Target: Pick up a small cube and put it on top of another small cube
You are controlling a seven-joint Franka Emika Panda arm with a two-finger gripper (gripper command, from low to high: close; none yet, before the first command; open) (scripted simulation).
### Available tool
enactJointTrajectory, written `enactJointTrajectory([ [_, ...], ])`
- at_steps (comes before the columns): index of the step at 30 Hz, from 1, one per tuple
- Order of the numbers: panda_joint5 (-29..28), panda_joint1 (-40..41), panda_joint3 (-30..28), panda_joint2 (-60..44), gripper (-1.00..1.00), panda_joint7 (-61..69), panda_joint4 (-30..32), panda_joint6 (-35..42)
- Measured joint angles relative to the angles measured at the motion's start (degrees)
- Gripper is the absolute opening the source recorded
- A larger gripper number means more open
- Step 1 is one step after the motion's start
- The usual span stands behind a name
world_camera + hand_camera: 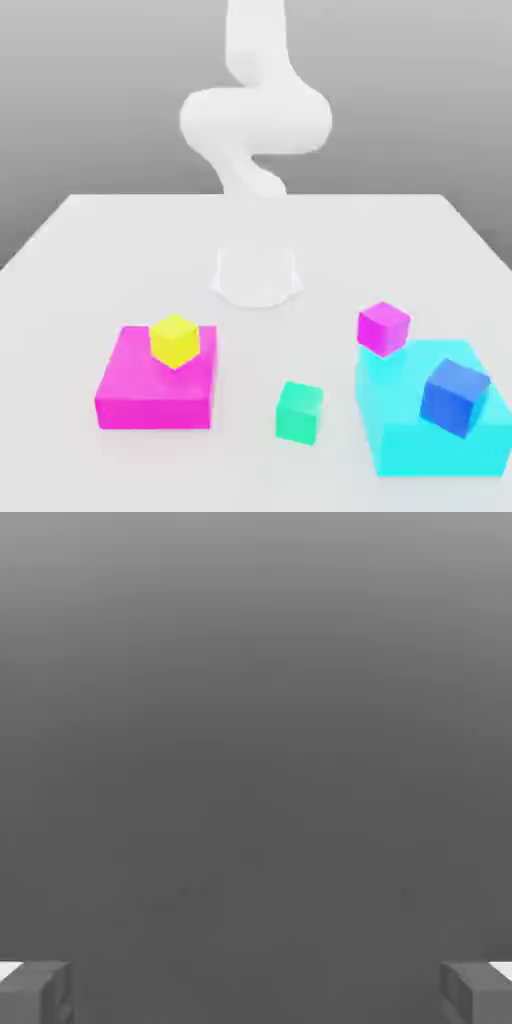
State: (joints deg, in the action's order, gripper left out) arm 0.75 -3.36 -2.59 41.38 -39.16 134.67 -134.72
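Small cubes lie well apart from your fingers, which stand spread wide with nothing between them: yellow cube on the magenta block, blue cube on the cyan block, magenta cube at its corner, green cube on the table. The arm rises behind.

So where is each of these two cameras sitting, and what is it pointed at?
Exterior view: sits off the arm, facing the white arm across the table, with coloured cubes and blocks in front of it.
Hand view: rides on the hand, facing plain grey; its pincer fingers stand wide apart.
Shared: I can match nothing between the two.
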Motion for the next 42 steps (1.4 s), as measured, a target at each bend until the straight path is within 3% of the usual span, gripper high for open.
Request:
enactJointTrajectory([
  [10,3.4,-12.35,-8.41,-18.52,0.0,27.46,11.75,-11.96],
  [18,4.72,-18.68,-11.07,-32.88,0.0,47.98,20.97,-21.38],
  [24,0.94,-19.95,-10.85,-42.45,0.0,58.07,26.74,-28.44],
  [28,4.02,-18.93,-9.21,-47.8,0.0,61.39,26.12,-32.78],
  [34,9.71,-13.4,-2.26,-56.12,0.0,65.58,24.78,-39.48],
  [35,10.16,-12.6,-1.34,-57.02,-1.0,65.88,24.66,-40.2],
  [42,10.08,-12.52,-1.29,-56.99,-1.0,65.82,24.65,-40.07],
])
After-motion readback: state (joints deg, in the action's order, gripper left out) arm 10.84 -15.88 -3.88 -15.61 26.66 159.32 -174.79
